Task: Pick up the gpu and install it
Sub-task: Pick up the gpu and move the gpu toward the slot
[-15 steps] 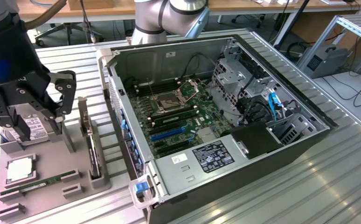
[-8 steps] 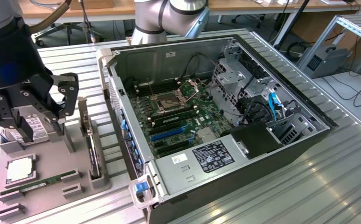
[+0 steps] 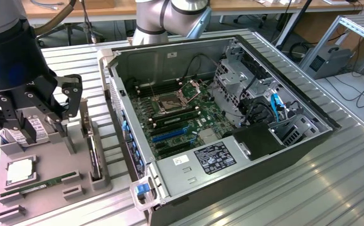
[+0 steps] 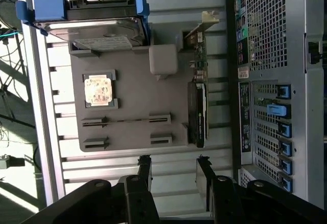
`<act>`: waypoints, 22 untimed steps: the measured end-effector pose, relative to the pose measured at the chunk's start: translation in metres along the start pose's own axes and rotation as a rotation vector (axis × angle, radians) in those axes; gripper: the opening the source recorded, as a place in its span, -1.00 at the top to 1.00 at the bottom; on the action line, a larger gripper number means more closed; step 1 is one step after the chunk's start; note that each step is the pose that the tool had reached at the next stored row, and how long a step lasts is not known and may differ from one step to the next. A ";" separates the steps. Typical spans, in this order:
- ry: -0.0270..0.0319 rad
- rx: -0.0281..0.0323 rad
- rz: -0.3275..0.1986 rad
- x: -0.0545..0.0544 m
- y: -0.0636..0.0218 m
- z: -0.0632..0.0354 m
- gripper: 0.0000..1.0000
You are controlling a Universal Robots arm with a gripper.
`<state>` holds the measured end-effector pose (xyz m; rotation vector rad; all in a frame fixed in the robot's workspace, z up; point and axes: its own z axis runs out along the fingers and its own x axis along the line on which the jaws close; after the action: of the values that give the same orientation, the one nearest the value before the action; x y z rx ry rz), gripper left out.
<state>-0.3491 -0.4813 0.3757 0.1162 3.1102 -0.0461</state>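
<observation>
Both jaws wide apart (holding nothing), near gpu [image 4: 198,116].

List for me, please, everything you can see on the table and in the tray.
computer case: one, black and silver, side open, exterior view's right
table: one, silver slatted metal, under everything
tray: one, grey, beside the case, exterior view's left
gpu: one, dark with silver bracket, on edge in the tray, nearest the case
hard drive: one, silver in blue carrier, in the tray
processor: one, silver, flat in the tray
memory stick: one, green, in the tray
gripper: one, black, open and empty, hovering by the tray
</observation>
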 end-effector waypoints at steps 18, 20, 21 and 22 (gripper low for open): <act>0.0000 -0.0001 0.000 -0.007 0.0006 0.0007 0.04; 0.0001 0.0000 0.000 -0.008 0.0006 0.0007 0.04; 0.0000 0.0000 0.000 -0.009 0.0007 0.0007 0.04; 0.0000 0.0000 0.000 -0.009 0.0007 0.0007 0.04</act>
<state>-0.3398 -0.4813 0.3752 0.1161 3.1102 -0.0461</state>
